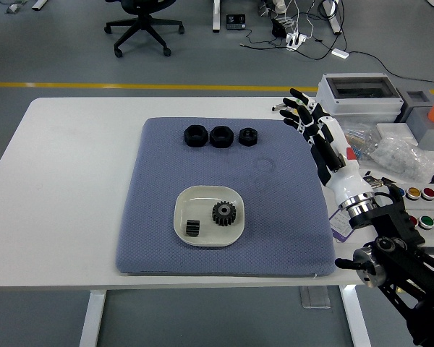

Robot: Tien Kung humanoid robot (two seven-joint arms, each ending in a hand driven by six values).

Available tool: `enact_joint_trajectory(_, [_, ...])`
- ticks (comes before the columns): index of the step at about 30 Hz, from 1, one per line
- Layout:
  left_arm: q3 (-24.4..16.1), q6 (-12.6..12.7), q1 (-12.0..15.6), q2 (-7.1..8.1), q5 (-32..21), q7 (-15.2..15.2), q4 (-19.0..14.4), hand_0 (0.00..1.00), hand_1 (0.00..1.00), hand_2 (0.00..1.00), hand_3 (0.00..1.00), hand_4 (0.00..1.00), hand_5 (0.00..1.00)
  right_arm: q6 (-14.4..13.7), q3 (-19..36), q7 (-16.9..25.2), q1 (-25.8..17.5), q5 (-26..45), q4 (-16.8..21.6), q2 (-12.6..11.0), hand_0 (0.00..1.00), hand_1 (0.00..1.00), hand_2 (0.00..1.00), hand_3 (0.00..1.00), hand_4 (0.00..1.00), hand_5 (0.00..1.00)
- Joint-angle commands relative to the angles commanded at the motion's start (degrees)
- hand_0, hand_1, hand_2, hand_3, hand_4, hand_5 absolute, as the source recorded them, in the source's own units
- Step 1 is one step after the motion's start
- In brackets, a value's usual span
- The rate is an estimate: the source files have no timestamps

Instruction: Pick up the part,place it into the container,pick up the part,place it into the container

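You are looking down at a white table [72, 188] with a smooth, flat top. On it lies a big blue-grey mat [275, 210] with a bumpy, woven look and rounded corners. Behind the table the floor is grey, with a yellow line [130, 85] painted across it, and a black office chair [141, 22] stands at the back. Cables [296, 32] lie on the floor near the top.

In the middle of the mat sits a pale, shiny dish [209, 215], square with soft round corners. Two parts are inside it: a dark round gear [223, 212] with small teeth and a small black ribbed block [193, 228] to its left.

At the far side of the mat three black chunky nuts stand in a row, the left nut [195, 135], the middle nut [221, 135] and the smaller right nut [247, 135].

Your right hand [315, 126] is white with black fingers. It is up over the right edge of the mat, fingers spread wide, holding nothing.

On the right of the table you see a grey box [358, 97], clear plastic bags [401, 155] and round coloured buttons [419, 193].
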Motion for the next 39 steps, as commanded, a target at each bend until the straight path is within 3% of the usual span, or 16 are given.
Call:
enact_joint_trajectory(20, [0.63,-0.12,-1.02,0.15,7.65,0.81,0.00,0.307,0.469,0.503,0.356,0.896,0.693,-0.66,5.83,-3.97,-8.35,-10.35,0.09,0.62,0.859,0.823,0.860,0.884,0.998,0.891])
enact_joint_trajectory(25, [3.23,1.45,-1.20,0.13,6.92,1.02,0.00,0.310,0.471,0.502,0.348,0.879,0.681,-0.82,6.56,-4.74,-9.17,-12.91,0.31,0.67,0.849,0.818,0.858,0.880,0.998,0.883])
enact_joint_trajectory(36, [4.90,3.76,-0.98,0.05,6.37,-0.02,0.00,0.324,0.471,0.493,0.331,0.869,0.650,-1.88,7.11,-4.34,-9.26,-12.87,1.16,0.70,0.829,0.809,0.850,0.871,0.998,0.864])
enact_joint_trajectory(39, [7.77,6.01,-0.79,0.04,3.27,-1.07,0.00,0.324,0.471,0.493,0.331,0.869,0.650,-1.89,7.02,-4.56,-8.88,-12.98,1.19,0.67,0.829,0.809,0.850,0.871,0.998,0.864])
